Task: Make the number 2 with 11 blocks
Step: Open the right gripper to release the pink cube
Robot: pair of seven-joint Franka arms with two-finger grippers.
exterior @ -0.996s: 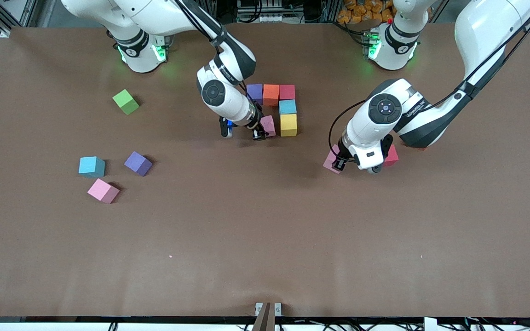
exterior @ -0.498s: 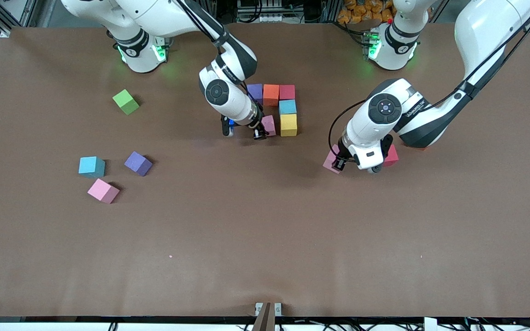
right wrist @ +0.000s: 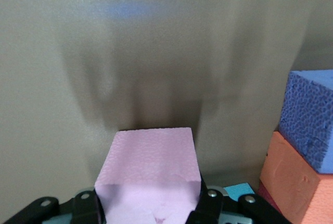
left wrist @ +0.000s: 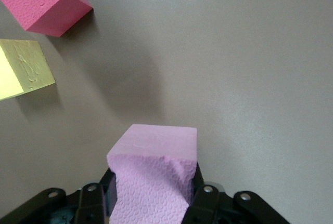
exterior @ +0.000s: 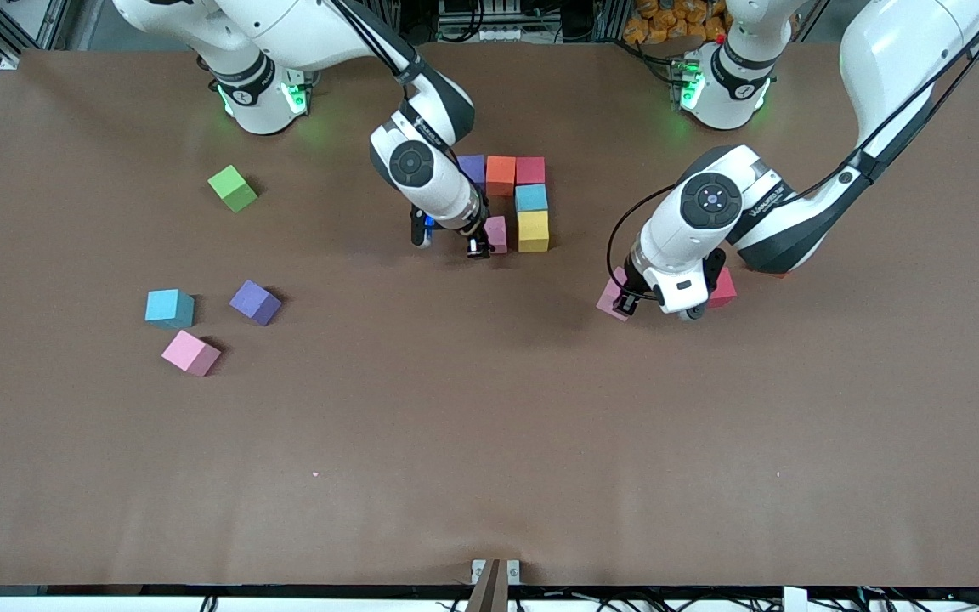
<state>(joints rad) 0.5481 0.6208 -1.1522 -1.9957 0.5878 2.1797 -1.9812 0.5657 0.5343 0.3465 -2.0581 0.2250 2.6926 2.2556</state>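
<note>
A partial number 2 lies mid-table: a purple block, an orange block and a red block in a row, then a light blue block and a yellow block nearer the camera. My right gripper is shut on a pink block right beside the yellow one. Toward the left arm's end, my left gripper is shut on another pink block, well above the table. A red block and a yellow block lie close by.
Loose cubes lie toward the right arm's end: a light blue block, a purple block and a pink block. A lime-green cube sits nearer the right arm's base.
The right arm's wrist has barely moved, its pink block still beside the yellow one. The left arm has not moved.
</note>
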